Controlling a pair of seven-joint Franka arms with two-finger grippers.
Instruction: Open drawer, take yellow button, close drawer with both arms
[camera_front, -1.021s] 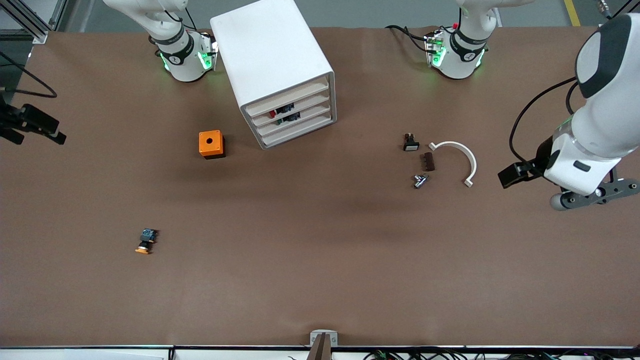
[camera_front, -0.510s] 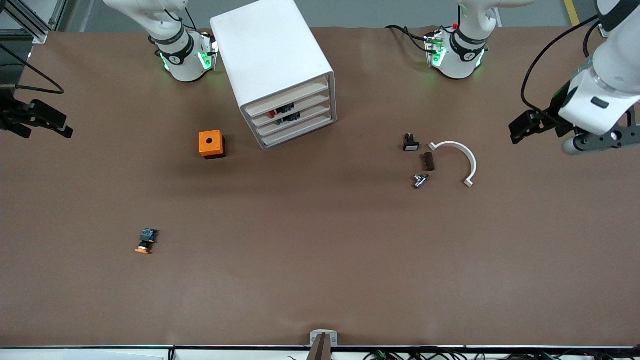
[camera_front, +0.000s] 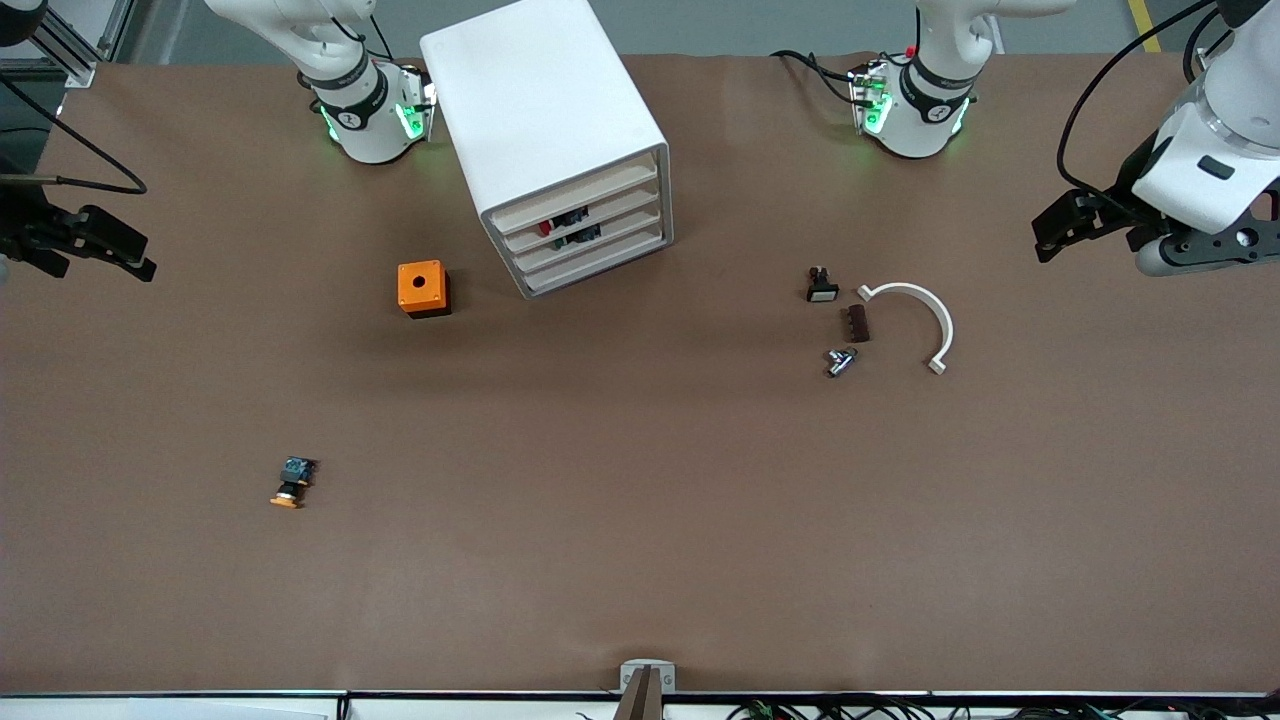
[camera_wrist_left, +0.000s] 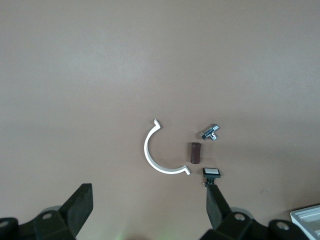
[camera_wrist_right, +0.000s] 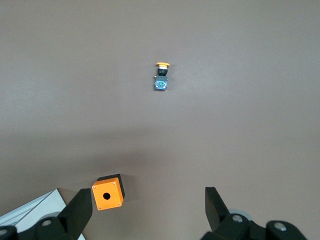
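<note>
Well in from the tabletop edge closest to the camera lies the button (camera_front: 289, 483), the drawer (camera_front: 574, 191) is closed, and both spread, empty hands, left hand (camera_front: 1052, 232) and right hand (camera_front: 128, 262), hang at the ends, so a careless reach could knock it away.

A square orange box with a round hole (camera_front: 423, 288) is seen near a tall white cabinet (camera_front: 545, 135); a curved white plastic strip (camera_front: 925, 311), small brown block (camera_front: 856, 323) and metal fitting (camera_front: 840, 361) are clustered together.

High front camera facing the arm bases; both wrist cameras high, straight down at table (camera_front: 640, 560)
</note>
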